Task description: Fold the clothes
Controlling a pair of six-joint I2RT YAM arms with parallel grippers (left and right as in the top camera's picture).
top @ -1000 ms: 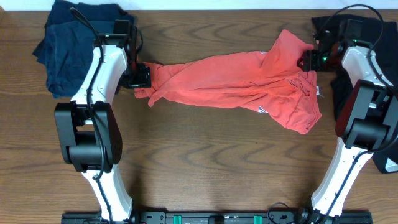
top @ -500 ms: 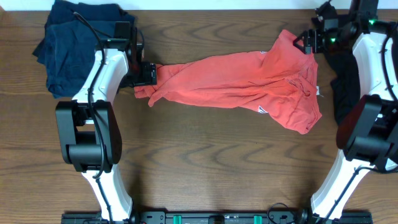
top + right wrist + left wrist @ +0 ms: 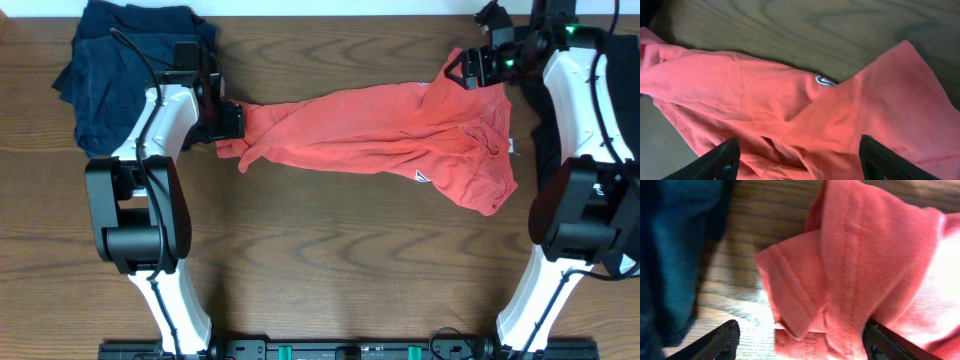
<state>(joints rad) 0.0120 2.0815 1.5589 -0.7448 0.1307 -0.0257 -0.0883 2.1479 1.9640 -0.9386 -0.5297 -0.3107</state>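
A red shirt [image 3: 380, 130] lies crumpled and stretched out across the middle of the wooden table. My left gripper [image 3: 232, 120] is at its left end. In the left wrist view the jaws [image 3: 800, 347] are wide open, with a folded red sleeve edge [image 3: 805, 295] lying between them on the table. My right gripper [image 3: 462, 70] hovers over the shirt's far right corner. In the right wrist view its jaws [image 3: 800, 160] are open and hold nothing, with the shirt [image 3: 790, 100] spread below them.
A pile of navy clothes [image 3: 110, 70] lies at the far left corner, close to my left arm, and shows in the left wrist view [image 3: 670, 255]. A black garment [image 3: 543, 135] lies at the right edge beside my right arm.
My right gripper has moved toward the far edge and then left, off the shirt's right side. The shirt and my left gripper have hardly moved.
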